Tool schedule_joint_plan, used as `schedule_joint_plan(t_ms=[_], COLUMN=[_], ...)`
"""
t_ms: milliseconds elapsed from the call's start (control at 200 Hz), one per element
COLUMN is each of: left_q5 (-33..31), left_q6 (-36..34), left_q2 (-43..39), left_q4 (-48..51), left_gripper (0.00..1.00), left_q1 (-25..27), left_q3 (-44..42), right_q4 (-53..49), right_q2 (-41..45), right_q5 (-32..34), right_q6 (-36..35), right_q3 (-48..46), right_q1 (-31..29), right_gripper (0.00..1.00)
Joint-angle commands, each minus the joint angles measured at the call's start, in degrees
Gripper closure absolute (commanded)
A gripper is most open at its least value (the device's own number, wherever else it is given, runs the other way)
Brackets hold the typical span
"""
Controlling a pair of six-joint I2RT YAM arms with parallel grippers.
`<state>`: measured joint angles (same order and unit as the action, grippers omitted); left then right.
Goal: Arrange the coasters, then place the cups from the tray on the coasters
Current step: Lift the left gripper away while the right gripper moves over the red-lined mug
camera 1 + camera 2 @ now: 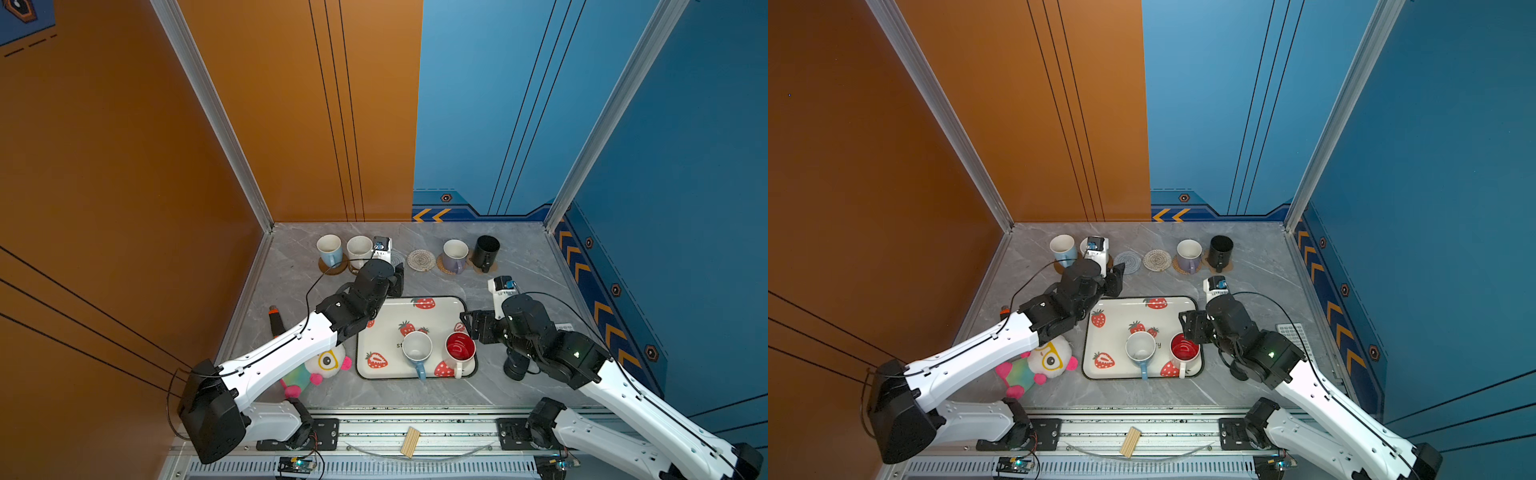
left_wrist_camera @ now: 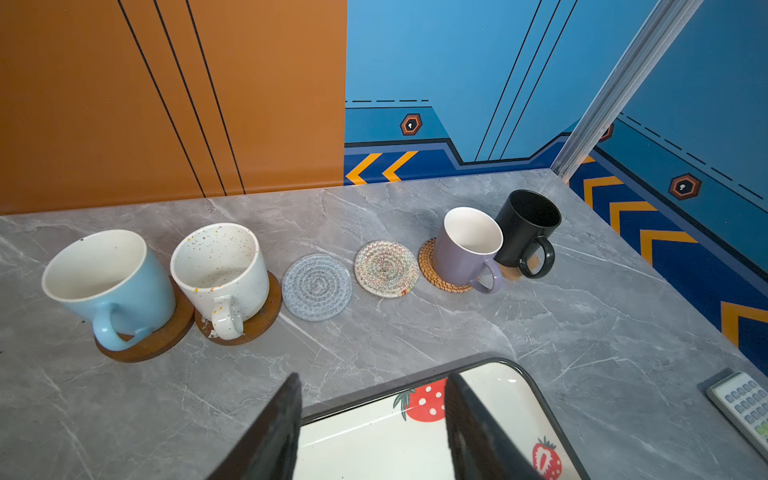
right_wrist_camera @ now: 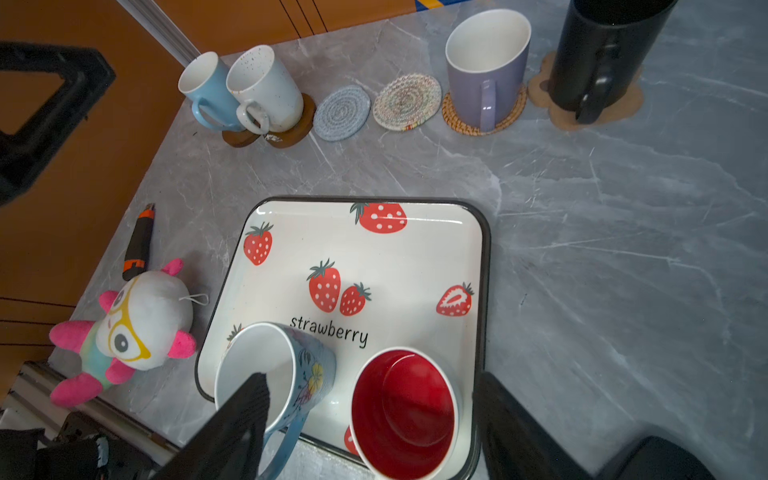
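Shows the task about two-thirds done. In the upper middle of both top views, along the far edge of the grey marble table [image 1: 415, 395], a row of six coasters, already arranged.

Left to right across the left wrist view:
- light blue handled mug [image 2: 108, 282] on a glossy brown disc coaster [image 2: 145, 345]
- speckled cream-white mug [image 2: 220, 266] on a second glossy brown disc [image 2: 257, 328]
- bare grey woven round coaster [image 2: 316, 286]
- bare cream woven round coaster [image 2: 386, 268]
- lavender mug [image 2: 469, 249] on a tan rattan round coaster [image 2: 430, 270]
- black mug [image 2: 525, 228] on a tan paw-shaped coaster [image 2: 512, 272]

Leaves two mugs for the two bare mats: second light blue mug [image 3: 266, 349], flower-printed, and white mug with red inside [image 3: 405, 411]. Both upright, side by side, in the lower middle of the right wrist view, on the white, dark-rimmed strawberry-print tray [image 3: 415, 257].

Left gripper [image 2: 374, 376]: jaws apart and empty, over the tray's far rim. Right gripper [image 3: 369, 378]: jaws spread wide, just beside the red-lined mug, gripping nothing.

Legible writing: "strawberry" in black on the tray floor. No brand readable elsewhere.
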<state>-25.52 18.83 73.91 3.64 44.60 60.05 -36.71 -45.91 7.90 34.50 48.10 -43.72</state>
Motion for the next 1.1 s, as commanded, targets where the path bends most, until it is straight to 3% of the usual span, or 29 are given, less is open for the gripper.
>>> schedule_joint_plan(t_ms=[0, 135, 295, 441, 831, 1092], left_q5=[-0.14, 0.10, 0.34, 1.06, 2.10, 2.50], left_q6=[-0.81, -0.74, -0.46, -0.13, -0.02, -0.02], left_q2=[-0.65, -0.52, -0.39, 0.44, 1.33, 1.33], left_q4=[-1.34, -1.28, -1.41, -1.39, -0.92, -0.91], left_gripper=[0.44, 0.44, 0.43, 0.43, 0.42, 0.41], left_q1=[0.40, 0.35, 0.39, 0.47, 0.47, 0.49], left_q3=[-0.64, -0.64, -0.64, -0.07, 0.59, 0.68], right_q4=[-4.75, -7.18, -8.12, -8.97, -3.86, -0.95], right_q2=[1.17, 1.75, 4.28, 4.83, -1.79, -2.58], right_q5=[3.32, 6.52, 15.54, 19.33, 17.15, 17.25], right_q6=[4.47, 8.01, 14.36, 20.60, 27.48, 27.99], right_q3=[-2.26, -4.15, -7.09, -10.10, -16.36, -17.94], right_q1=[-2.49, -7.86, -18.82, -24.01, -27.45, -26.98], right_gripper=[0.25, 0.27, 0.28, 0.28, 0.26, 0.26])
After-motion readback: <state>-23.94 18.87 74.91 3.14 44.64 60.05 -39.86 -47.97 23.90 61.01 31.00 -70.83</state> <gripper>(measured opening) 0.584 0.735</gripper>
